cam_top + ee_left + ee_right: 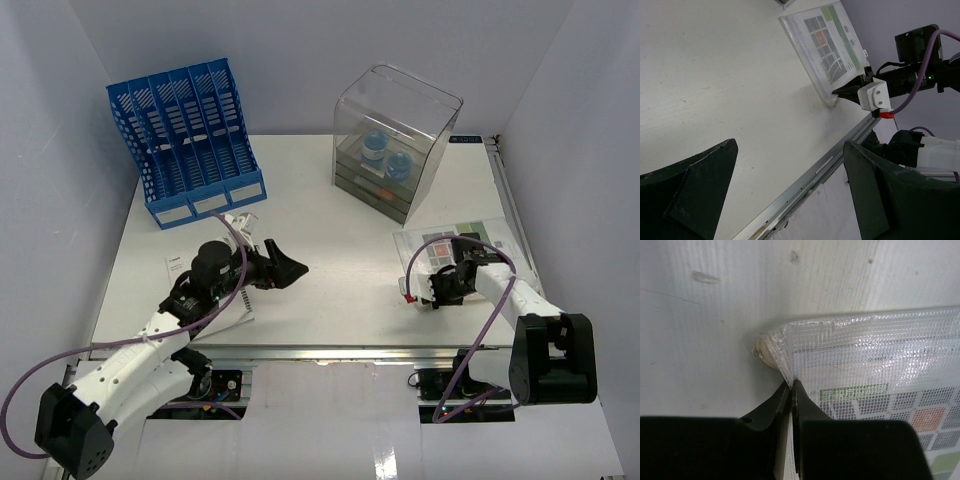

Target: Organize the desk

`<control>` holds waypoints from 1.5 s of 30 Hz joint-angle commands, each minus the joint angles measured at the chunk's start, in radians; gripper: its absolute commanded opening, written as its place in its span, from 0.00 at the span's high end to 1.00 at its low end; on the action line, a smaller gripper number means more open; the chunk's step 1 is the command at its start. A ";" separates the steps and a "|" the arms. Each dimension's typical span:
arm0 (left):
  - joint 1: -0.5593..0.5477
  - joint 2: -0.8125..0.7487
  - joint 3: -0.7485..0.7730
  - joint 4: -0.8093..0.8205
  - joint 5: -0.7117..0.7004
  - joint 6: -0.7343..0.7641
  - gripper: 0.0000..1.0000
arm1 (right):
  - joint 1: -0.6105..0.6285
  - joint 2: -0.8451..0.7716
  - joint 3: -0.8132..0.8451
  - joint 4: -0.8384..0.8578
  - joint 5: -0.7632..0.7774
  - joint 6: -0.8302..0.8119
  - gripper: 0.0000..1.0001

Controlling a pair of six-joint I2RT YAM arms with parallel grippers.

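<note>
The white desk holds a clear mesh document pouch with a printed colour sheet inside, at the right. My right gripper is shut on the pouch's near left edge, low at the desk surface. In the right wrist view the jaws pinch the mesh edge of the pouch, beside its cream zipper end. My left gripper is open and empty over the middle of the desk. In the left wrist view its fingers stand wide apart, and the pouch lies beyond them.
A blue slotted file rack stands at the back left. A clear plastic drawer box with blue items stands at the back middle. White papers lie under my left arm. The aluminium rail runs along the front edge.
</note>
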 commanded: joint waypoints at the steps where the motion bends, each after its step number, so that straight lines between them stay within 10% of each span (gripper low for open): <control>1: 0.001 0.069 -0.069 0.194 0.071 -0.174 0.02 | 0.003 -0.067 0.048 -0.214 -0.166 0.029 0.92; 11: -0.010 0.324 -0.007 0.293 0.044 -0.440 0.02 | 0.063 -0.150 0.283 -0.403 -0.493 0.101 0.92; 33: -0.178 0.826 0.268 0.404 0.109 -0.712 0.06 | 0.495 -0.112 0.349 -0.010 -0.472 0.497 0.92; 39: -0.178 0.849 0.315 0.400 0.107 -0.702 0.53 | 0.574 -0.130 0.346 0.032 -0.450 0.550 0.90; 42: -0.178 0.833 0.344 0.332 0.086 -0.665 0.91 | 0.574 -0.136 0.345 0.031 -0.423 0.559 0.69; 45: -0.176 0.796 0.363 0.266 0.044 -0.588 1.00 | 0.574 -0.172 0.323 0.056 -0.399 0.588 0.46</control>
